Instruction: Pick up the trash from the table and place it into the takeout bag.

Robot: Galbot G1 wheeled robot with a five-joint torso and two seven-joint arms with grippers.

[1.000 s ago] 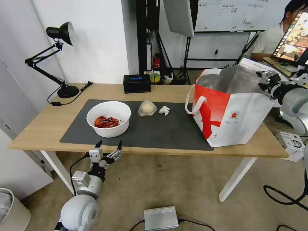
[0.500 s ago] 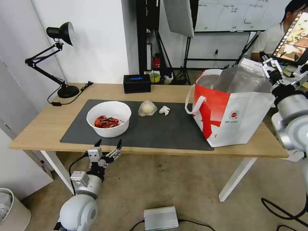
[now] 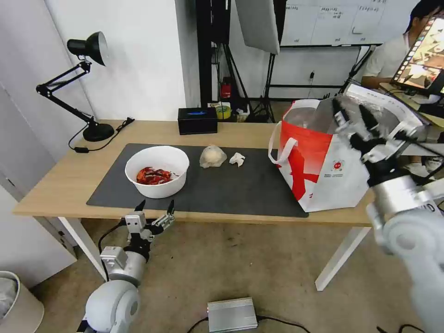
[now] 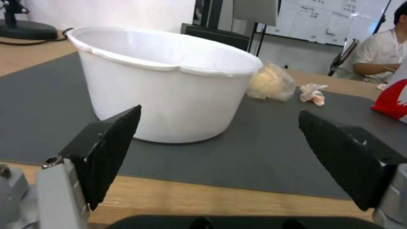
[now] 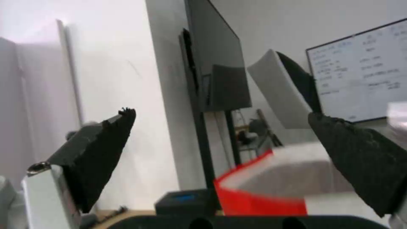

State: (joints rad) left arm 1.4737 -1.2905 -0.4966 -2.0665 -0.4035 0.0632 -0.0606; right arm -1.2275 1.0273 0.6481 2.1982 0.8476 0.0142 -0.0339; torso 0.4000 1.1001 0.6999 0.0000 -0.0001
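Head view: round glossy white bowl (image 3: pixel 157 171), crinkled foil-lined takeout bag (image 3: pixel 323 157).

Nothing can be read. The large white and red insulated takeout bag (image 3: pixel 323 171) bears a small round red logo (image 3: pixel 338 165) with a line of tiny print beneath; the wall whiteboard (image 3: pixel 333 21) carries handwriting, both too small to make out.
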